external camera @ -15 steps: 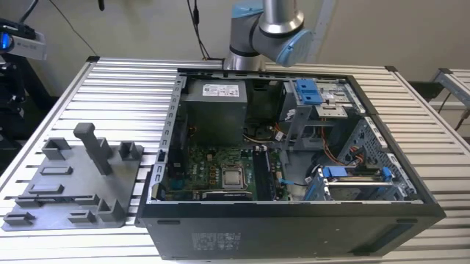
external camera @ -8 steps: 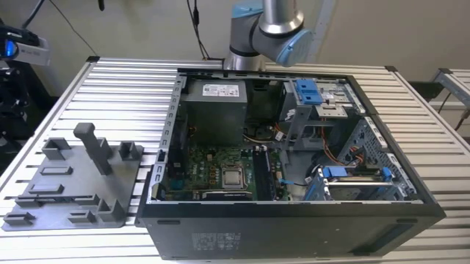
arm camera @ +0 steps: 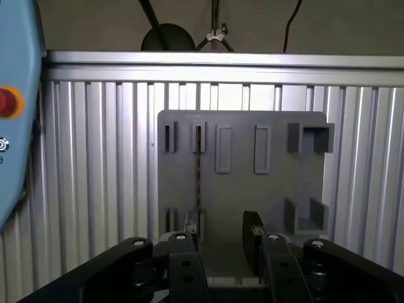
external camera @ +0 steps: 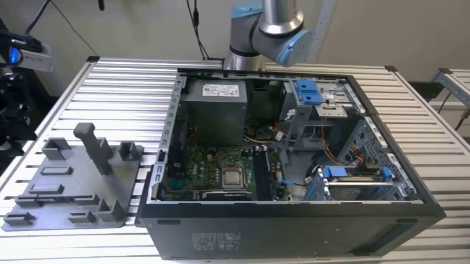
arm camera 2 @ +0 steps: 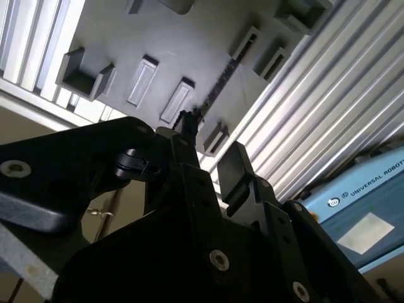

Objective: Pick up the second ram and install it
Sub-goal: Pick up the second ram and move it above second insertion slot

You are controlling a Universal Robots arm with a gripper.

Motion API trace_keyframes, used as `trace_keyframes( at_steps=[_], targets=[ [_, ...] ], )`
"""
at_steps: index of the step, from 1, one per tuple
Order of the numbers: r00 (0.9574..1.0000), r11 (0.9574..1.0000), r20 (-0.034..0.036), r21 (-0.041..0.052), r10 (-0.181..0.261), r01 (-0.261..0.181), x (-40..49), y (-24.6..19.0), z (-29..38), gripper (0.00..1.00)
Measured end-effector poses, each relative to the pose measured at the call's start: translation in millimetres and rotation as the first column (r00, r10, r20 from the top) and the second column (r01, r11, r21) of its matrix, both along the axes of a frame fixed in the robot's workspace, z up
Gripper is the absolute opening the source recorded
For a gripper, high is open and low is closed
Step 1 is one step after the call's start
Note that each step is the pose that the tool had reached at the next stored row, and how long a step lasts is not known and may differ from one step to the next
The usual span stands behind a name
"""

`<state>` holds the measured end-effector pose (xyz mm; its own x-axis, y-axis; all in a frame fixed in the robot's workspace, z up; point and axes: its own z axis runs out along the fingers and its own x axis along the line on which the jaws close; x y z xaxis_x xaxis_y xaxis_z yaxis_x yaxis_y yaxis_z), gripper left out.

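A: Gripper (arm camera: 221, 221) state?
B: Fingers (arm camera: 251, 222) spread apart, nothing pinched btw them. Same in the second wrist view.

A: Where's the second ram (arm camera: 198, 170)?
B: In both wrist views it stands on edge in a pair of slot holders on the grey fixture plate (arm camera: 240, 189). It's a thin dark strip running away from one fingertip. Near end sits right at that fingertip; can't tell if they touch. The other finger is over bare plate beside it.

A: Around that?
B: Plate lies flat on the slatted alu table (arm camera: 95, 158), w/ more slot holders and U-brackets on it. Blue pendant (arm camera: 16, 95) w/ a red button (arm camera: 7, 101) sits off to one side.

A: Exterior view?
B: Same plate (external camera: 70, 190) at the exterior view's lower left, on the table. Open PC case (external camera: 294, 231) takes centre to right, w/ the green board (external camera: 213, 165) on its floor. Arm (external camera: 268, 27) is at upper centre, behind the case.
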<state>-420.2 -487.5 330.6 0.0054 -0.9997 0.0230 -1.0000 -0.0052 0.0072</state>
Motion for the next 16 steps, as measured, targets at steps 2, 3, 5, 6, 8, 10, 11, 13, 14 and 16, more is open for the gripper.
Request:
trace_keyframes(
  at_steps=[2, 3, 5, 6, 8, 10, 11, 13, 14, 16],
  targets=[
    [1.0, 1.0, 0.0001, 0.0001, 0.0, 0.0, 0.0, -0.2, -2.2, 0.42],
    [1.0, 1.0, -0.0004, -0.0002, 0.0, 0.0, 0.0, -0.3, -2.7, 0.42],
    [1.0, 1.0, -0.0007, 0.0, 0.0, 0.0, 0.0, -0.4, -4.4, 0.42],
    [1.0, 1.0, -0.0006, 0.0, 0.0, 0.0, 0.0, -0.4, -5.8, 0.42],
    [1.0, 1.0, -0.0007, -0.0001, 0.0, 0.0, 0.0, -0.4, -9.5, 0.42],
    [1.0, 1.0, -0.0006, 0.0, 0.0, 0.0, 0.0, -0.5, -13.1, 0.42],
    [1.0, 1.0, -0.0005, 0.0001, 0.0, 0.0, 0.0, -0.5, -15.0, 0.42],
    [1.0, 1.0, -0.0005, 0.0, 0.0, 0.0, 0.0, -0.5, -18.5, 0.42],
    [1.0, 1.0, -0.0006, -0.0001, 0.0, 0.0, 0.0, -0.5, -20.4, 0.42],
    [1.0, 1.0, -0.0003, 0.0, 0.0, 0.0, -0.2, -0.4, -24.1, 0.42]
  ],
)
